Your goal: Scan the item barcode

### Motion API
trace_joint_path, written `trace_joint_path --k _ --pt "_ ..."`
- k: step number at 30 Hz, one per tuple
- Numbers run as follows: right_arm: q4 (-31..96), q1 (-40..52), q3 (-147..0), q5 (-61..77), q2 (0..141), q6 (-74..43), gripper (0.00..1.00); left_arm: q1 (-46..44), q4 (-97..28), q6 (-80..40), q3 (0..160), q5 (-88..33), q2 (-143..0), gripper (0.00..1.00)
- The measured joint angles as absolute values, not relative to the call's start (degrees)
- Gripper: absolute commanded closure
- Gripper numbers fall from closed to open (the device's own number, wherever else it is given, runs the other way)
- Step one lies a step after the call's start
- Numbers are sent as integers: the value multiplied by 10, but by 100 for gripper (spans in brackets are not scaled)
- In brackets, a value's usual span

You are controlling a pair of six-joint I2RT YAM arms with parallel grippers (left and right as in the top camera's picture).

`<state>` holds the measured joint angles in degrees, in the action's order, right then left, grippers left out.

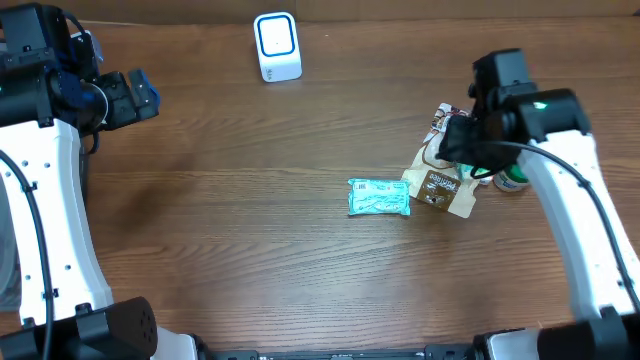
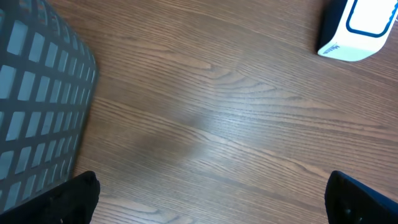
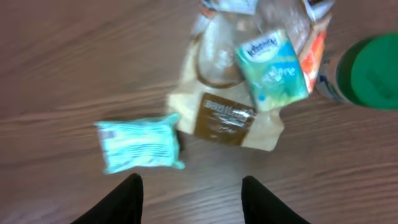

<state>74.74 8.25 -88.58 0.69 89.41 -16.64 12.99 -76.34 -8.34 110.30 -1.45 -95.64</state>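
Likely light, soft and crinkly, the teal packet suits a pinch across its middle from the half-open, empty right claw.

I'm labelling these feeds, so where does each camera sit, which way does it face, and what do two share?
Overhead: above, looking down; left arm, right arm, white scanner, teal packet.
Left wrist: down at table; left fingers, scanner, grey basket.
Right wrist: down; right fingers, teal packet.
Shared: teal packet, overhead and right wrist.
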Motion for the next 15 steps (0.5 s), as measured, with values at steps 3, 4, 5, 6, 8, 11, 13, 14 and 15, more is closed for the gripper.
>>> trace_joint_path --k 3,4,5,6,8,11,13,14,15 --pt "781 83 -927 33 853 -158 50 130 -763 -83 1103 -15 -956 0" --pt "796 83 -942 42 836 -156 48 130 -763 -83 1103 -15 -956 1" --pt "811 83 -956 47 821 -154 33 130 -763 -83 1103 -15 -956 0" --pt "822 83 -969 53 805 -153 3 130 -763 -83 1103 -15 -956 0" --pt "848 83 -995 61 770 -153 0 130 -763 -83 1103 -15 -956 0" --pt "865 83 -1012 69 710 -150 0 130 -763 -83 1103 -15 -956 1" --pt "868 83 -1014 72 675 -150 0 130 -763 -83 1103 -15 -956 0" --pt "869 83 -1015 73 661 -150 0 130 -763 -83 1103 -15 -956 0" --pt "870 83 -1016 73 647 -150 0 130 -763 -83 1103 -15 -956 0"
